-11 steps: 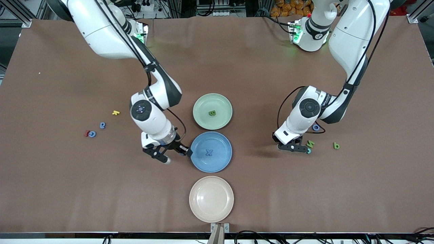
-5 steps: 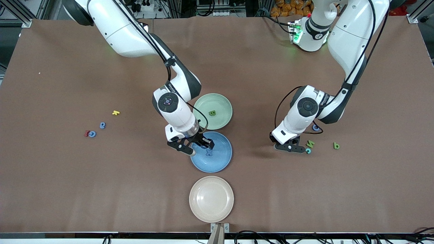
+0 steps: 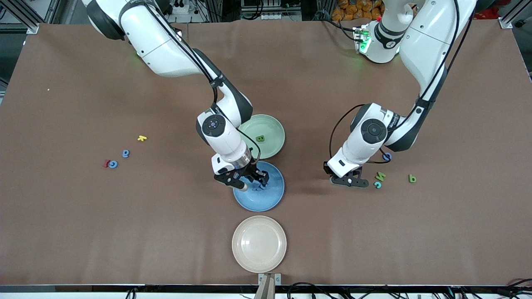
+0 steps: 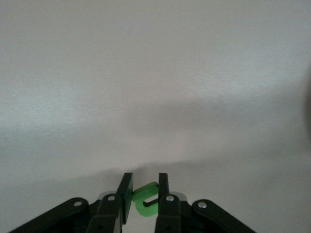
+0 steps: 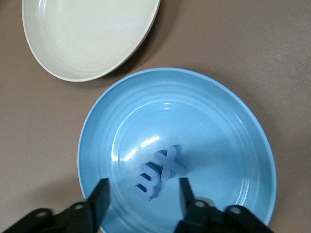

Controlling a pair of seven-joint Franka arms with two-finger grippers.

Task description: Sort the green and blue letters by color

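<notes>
My right gripper (image 3: 249,180) (image 5: 142,187) hangs open over the blue plate (image 3: 272,198) (image 5: 214,121). A blue letter (image 5: 148,182) lies on the plate between the spread fingers, touching neither, and leans on a blue X (image 5: 171,162). My left gripper (image 3: 349,181) (image 4: 145,180) is shut on a green letter (image 4: 145,199) just above the table near the left arm's end. The green plate (image 3: 272,124) holds a green B (image 3: 260,138). A green N (image 3: 380,176), a green b (image 3: 412,178) and a blue ring letter (image 3: 387,157) lie by the left gripper.
A cream plate (image 3: 259,243) (image 5: 87,34) sits nearest the front camera. A teal letter (image 3: 378,185) lies beside the green N. Toward the right arm's end lie two blue letters (image 3: 126,153) (image 3: 113,164), a red letter (image 3: 106,163) and a yellow letter (image 3: 142,138).
My right gripper moved from beside the blue plate to over it and opened, leaving the blue letter by the X. My left gripper shifted slightly toward the plates with the green letter.
</notes>
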